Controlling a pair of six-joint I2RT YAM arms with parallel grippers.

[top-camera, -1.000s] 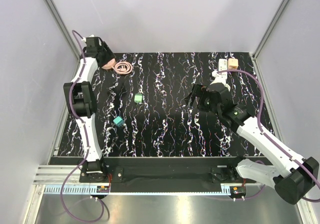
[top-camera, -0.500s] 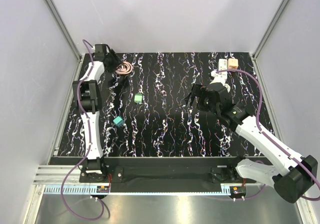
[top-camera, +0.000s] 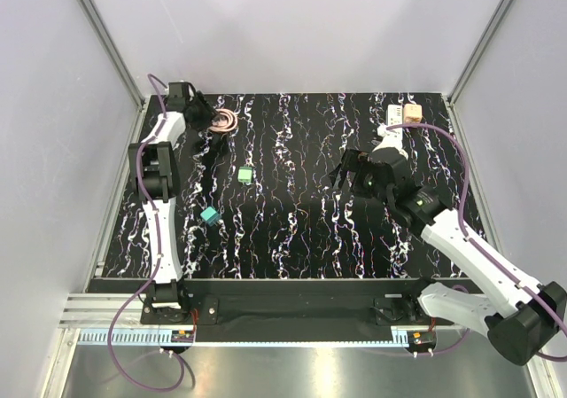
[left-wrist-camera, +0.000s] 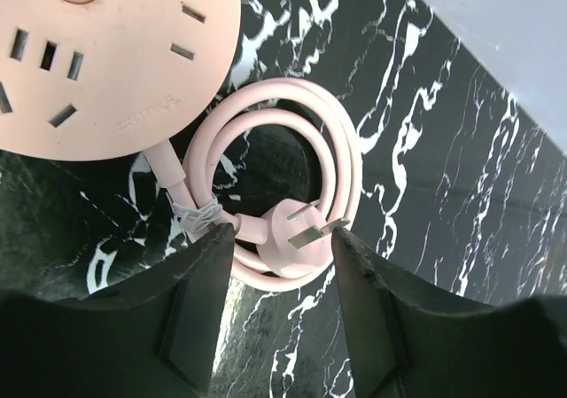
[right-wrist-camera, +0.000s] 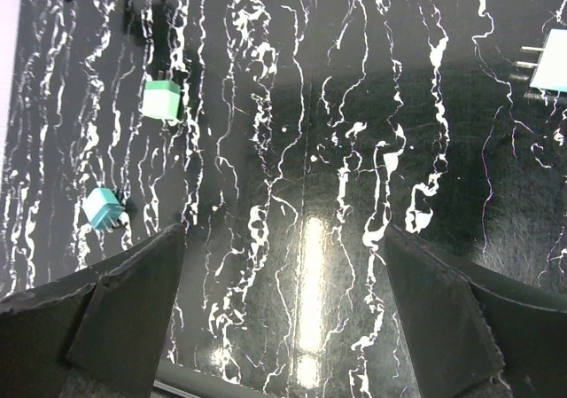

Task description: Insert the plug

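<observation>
Two arms: bolted at the near edge of the black marbled table [top-camera: 292, 238], both reaching out over it.
Left claw [left-wrist-camera: 282, 237]: about half open, low over the far-left corner of the table; its two fingers [left-wrist-camera: 199, 300] stand one on each side of the pin end of the pink cable [left-wrist-camera: 341, 159].
Left claw hold: the pads are very near that pin end, but I cannot tell if they touch it.
Pink cable: coiled in a flat loop, tied with a small band, and joined to the round socket disc [left-wrist-camera: 106, 52] just beside it.
Right claw [right-wrist-camera: 283, 230]: opened fully wide, holding nothing, hanging above bare table a little right of the middle.
Plug [top-camera: 412, 113]: the pin end of the pink cable.
Peach-tan block: in the far-right corner, touching the right side of the white power strip [top-camera: 395, 113], well apart from both claws.
Green block [top-camera: 245, 175]: on the table left of the middle.
Teal block [top-camera: 210, 214]: nearer to the arms and a little left of the green one.
Pale piece [right-wrist-camera: 554, 61]: has two pins and lies at the right edge of the right wrist view.
</observation>
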